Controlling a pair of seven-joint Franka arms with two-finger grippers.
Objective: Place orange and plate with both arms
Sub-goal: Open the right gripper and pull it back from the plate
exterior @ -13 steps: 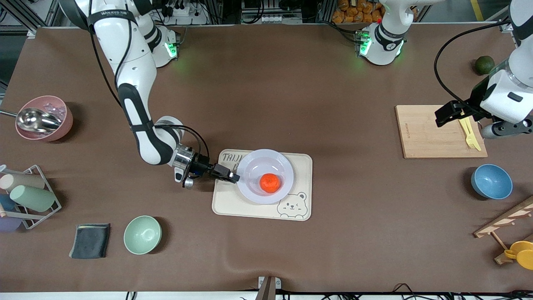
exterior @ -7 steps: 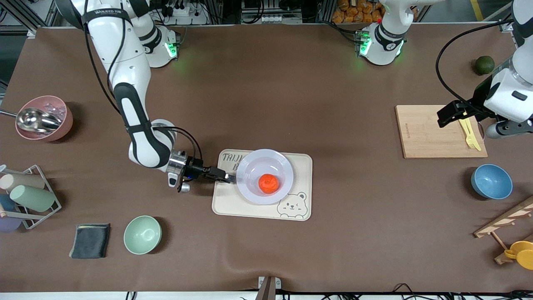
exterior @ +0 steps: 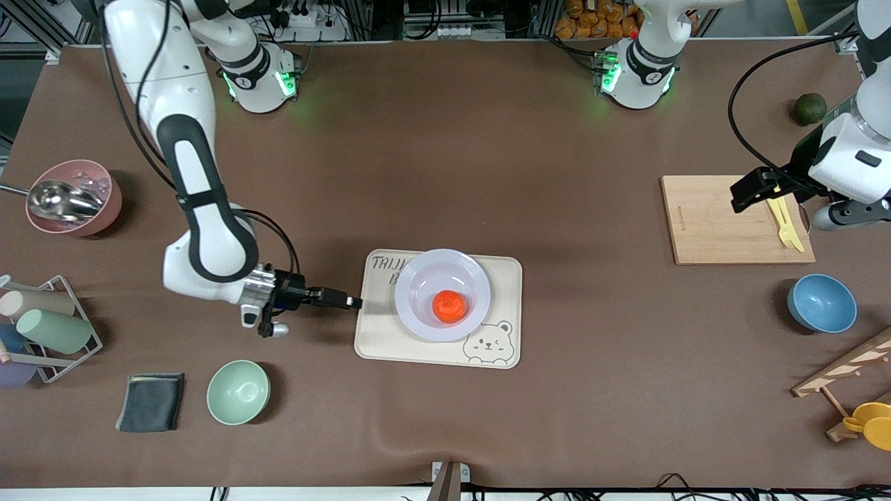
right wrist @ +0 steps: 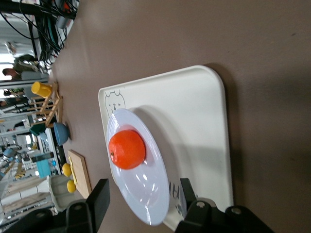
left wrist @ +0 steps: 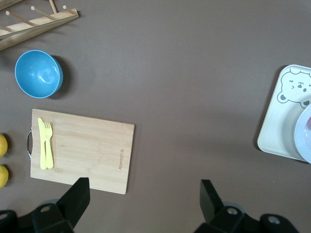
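Note:
The pale lavender plate [exterior: 428, 275] sits on a cream tray [exterior: 501, 278] with a bear drawing, and the orange [exterior: 449, 306] rests in its hollow. My right gripper [exterior: 350, 303] is low beside the tray's edge toward the right arm's end, open and clear of the plate. In the right wrist view its fingers [right wrist: 102, 194] stand apart, framing the plate [right wrist: 155, 170] and orange [right wrist: 127, 149] farther off. The left gripper [exterior: 739, 197] hovers open over the wooden cutting board [exterior: 717, 223]; nothing sits between its fingers [left wrist: 80, 189].
A yellow fork [exterior: 785, 221] lies on the board. A blue bowl [exterior: 821, 303], a wooden rack [exterior: 846, 369] and a dark green fruit [exterior: 810, 108] are at the left arm's end. Toward the right arm's end are a mint bowl [exterior: 238, 392], grey cloth [exterior: 151, 401], cup rack [exterior: 42, 327] and pink bowl [exterior: 73, 197].
My right gripper has pulled back from the plate's rim and off the tray toward the right arm's end. Plate and orange stay put. The left arm barely moved.

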